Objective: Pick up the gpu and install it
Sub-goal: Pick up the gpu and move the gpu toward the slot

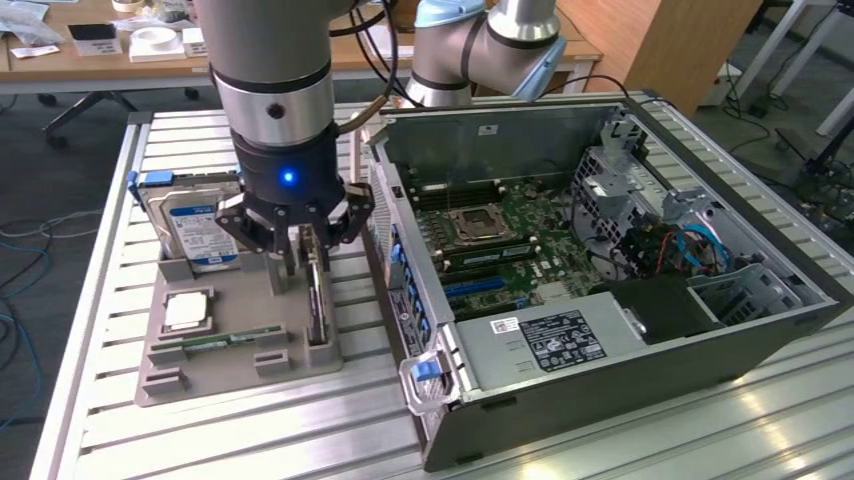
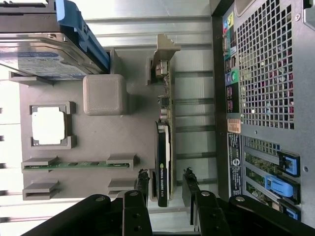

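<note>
The tool (image 2: 166,183) is open. Its two fingers (image 2: 142,181) stand on either side of the gpu (image 2: 162,147), with a small gap showing on each side, so nothing is gripped. In the exterior view the tool (image 1: 296,262) hangs straight down over the gpu (image 1: 316,305). The card stands on edge directly beneath the tool in a slot of the grey tray (image 1: 227,365).

On one side of the tool a square block (image 2: 105,94) rises from the tray. Further that way a memory stick (image 2: 74,164) and a chip (image 2: 48,125) lie in their own slots, and the drive (image 1: 194,225) stands upright in its blue bracket.

On the tool's other side, just beside the tray, the open case (image 1: 601,350) lies on the slatted desk (image 1: 267,435), its motherboard exposed.
</note>
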You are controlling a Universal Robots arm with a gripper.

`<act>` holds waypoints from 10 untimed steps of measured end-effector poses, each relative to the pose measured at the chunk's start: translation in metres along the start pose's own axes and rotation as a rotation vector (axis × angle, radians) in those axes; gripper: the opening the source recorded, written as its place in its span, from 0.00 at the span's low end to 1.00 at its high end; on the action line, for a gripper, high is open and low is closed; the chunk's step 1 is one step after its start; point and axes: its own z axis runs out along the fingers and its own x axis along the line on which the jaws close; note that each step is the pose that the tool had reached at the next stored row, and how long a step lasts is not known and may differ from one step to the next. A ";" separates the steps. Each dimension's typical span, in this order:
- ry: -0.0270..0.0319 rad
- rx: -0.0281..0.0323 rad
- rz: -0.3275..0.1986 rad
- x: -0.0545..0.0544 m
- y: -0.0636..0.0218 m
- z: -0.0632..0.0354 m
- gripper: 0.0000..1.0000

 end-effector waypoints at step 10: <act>0.0000 -0.0001 0.000 0.000 -0.0001 0.0026 0.42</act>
